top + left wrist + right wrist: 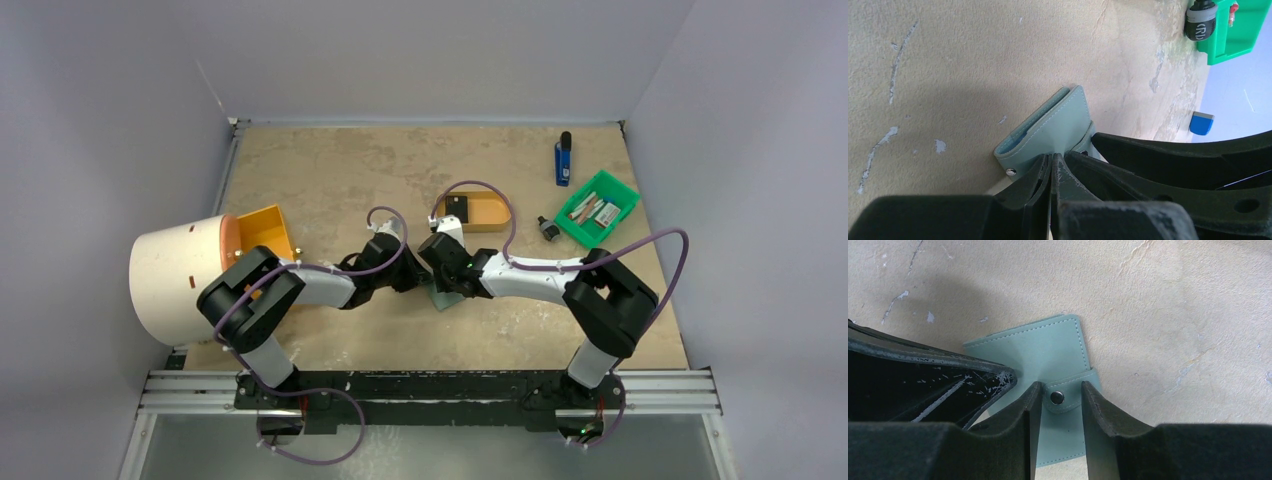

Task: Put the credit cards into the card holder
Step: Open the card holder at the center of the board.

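One card holder [1048,350]; left gripper [1050,162] jaws shut against its edge, right gripper [1061,389] jaws half-open astride its snap tab [1068,401]

Card holder [1058,352]: matt sage-green leatherette (stitched edges), shiny metal snap [1057,397]. Tabletop [1173,300]: rough, mottled beige. Right end effector [1061,386]: matt black plastic, scuffed.
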### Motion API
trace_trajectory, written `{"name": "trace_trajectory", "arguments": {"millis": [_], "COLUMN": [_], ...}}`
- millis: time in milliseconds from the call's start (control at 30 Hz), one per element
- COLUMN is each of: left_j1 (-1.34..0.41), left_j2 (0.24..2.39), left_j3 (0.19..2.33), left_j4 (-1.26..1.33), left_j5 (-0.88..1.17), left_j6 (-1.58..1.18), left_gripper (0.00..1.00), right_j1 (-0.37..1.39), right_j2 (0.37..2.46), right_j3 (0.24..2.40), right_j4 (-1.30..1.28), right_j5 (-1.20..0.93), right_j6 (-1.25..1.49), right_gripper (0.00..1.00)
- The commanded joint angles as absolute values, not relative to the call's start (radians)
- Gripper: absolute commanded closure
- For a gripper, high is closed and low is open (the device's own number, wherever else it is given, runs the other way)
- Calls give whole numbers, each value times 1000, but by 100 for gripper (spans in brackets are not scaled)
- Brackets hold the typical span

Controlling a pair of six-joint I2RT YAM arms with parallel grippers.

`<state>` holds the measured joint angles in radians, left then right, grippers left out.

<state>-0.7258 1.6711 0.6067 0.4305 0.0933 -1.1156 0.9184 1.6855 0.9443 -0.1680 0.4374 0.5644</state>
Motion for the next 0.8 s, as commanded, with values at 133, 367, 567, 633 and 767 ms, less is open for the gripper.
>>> {"name": "trace_trajectory", "arguments": {"millis": [133, 367, 567, 633, 767], "left_j1": [-716, -712, -712, -712, -712], "left_j2": [1645, 1616, 1608, 1614, 1628], "left_j3": [597, 603, 597, 592, 590], "left_j4": [362, 319, 289, 290, 299], "left_j5": [63, 42, 28, 22, 20], "left_j6": [-1080, -1051, -1033, -1032, -1032], "left_gripper": [100, 100, 100, 100, 100], "right_j1": [910, 911, 911, 911, 911], "right_j2": [1716, 1694, 1667, 1654, 1626], "right_j3": [941, 942, 936, 931, 931], "right_j4": [-218, -236, -249, -249, -249], "right_j5": [510, 518, 493, 466, 443], "right_j6": [558, 566, 589, 598, 617], "right_gripper": [66, 76, 90, 96, 100]}}
